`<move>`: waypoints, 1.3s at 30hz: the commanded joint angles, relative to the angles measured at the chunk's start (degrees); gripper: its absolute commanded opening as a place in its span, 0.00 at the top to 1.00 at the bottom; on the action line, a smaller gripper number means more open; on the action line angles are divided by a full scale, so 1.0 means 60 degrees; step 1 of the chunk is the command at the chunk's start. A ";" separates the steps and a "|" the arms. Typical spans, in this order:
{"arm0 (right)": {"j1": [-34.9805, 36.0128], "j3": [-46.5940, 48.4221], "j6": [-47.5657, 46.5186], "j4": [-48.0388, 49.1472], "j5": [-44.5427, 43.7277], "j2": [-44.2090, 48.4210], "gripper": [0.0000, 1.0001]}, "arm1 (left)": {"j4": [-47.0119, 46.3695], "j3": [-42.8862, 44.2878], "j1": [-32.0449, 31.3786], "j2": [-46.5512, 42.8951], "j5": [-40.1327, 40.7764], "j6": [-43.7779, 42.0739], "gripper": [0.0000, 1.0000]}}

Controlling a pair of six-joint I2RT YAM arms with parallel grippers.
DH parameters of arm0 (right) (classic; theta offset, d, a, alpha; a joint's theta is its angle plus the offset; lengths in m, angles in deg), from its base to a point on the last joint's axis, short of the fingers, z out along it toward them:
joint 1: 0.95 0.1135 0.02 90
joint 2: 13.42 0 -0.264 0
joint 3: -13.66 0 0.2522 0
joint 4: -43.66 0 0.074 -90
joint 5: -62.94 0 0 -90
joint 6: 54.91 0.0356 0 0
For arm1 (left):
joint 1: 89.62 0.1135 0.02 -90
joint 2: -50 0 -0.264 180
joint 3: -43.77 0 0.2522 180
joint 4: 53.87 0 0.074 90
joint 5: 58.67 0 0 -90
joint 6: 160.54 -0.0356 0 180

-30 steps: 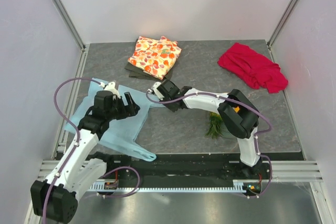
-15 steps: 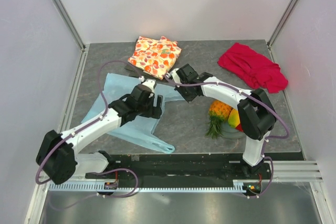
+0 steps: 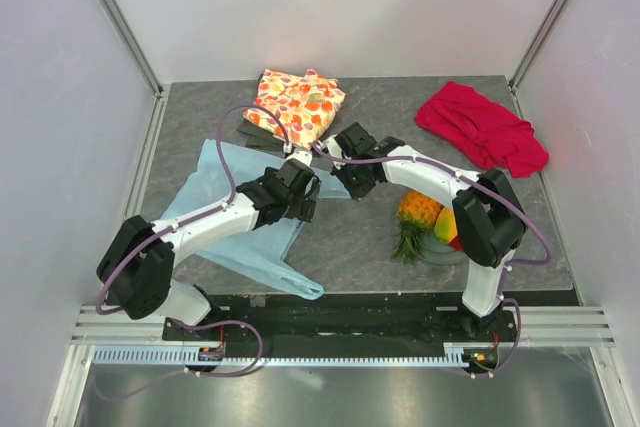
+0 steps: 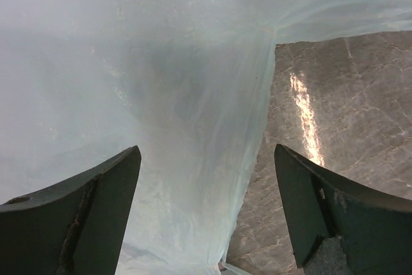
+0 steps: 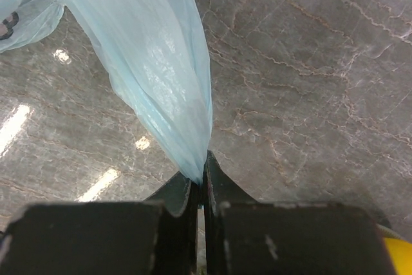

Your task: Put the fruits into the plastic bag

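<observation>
Looking at this one, the right gripper is clamping its fingers tight on a thin, twisted strip of the plastic bag, probably a handle, around the middle of the table. The left gripper is hanging low over the bag's right edge with its fingers spread wide, gripping nothing. Most of the bag is lying flat across the left half of the table, trailing toward the near edge. The fruits are sitting well apart from it, toward the near right corner: the pineapple is lying on its side next to a yellow piece on the plate, and the right arm is hiding the rest.

Here's what's worrying me. The film is looking thin and slick, so that little pinch could be slipping free the moment the right arm is pulling. The left fingers are straddling a spot where the layers are lying stuck together, so I'm guessing a close there is going to be grabbing both sides and sealing the mouth shut instead of opening it. Coming down slightly off, they'd be scraping bare table
</observation>
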State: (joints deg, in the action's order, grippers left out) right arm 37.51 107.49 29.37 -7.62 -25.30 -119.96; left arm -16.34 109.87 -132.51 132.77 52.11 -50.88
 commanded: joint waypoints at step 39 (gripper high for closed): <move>-0.0667 -0.0380 0.0733 0.0436 0.0454 0.1950 0.43 | 0.0404 0.0799 0.0337 -0.0405 -0.1469 0.0370 0.98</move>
State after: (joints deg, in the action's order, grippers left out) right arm 34.08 107.23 32.60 -7.95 -22.59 -112.90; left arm -14.85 112.27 -132.20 131.76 47.58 -51.29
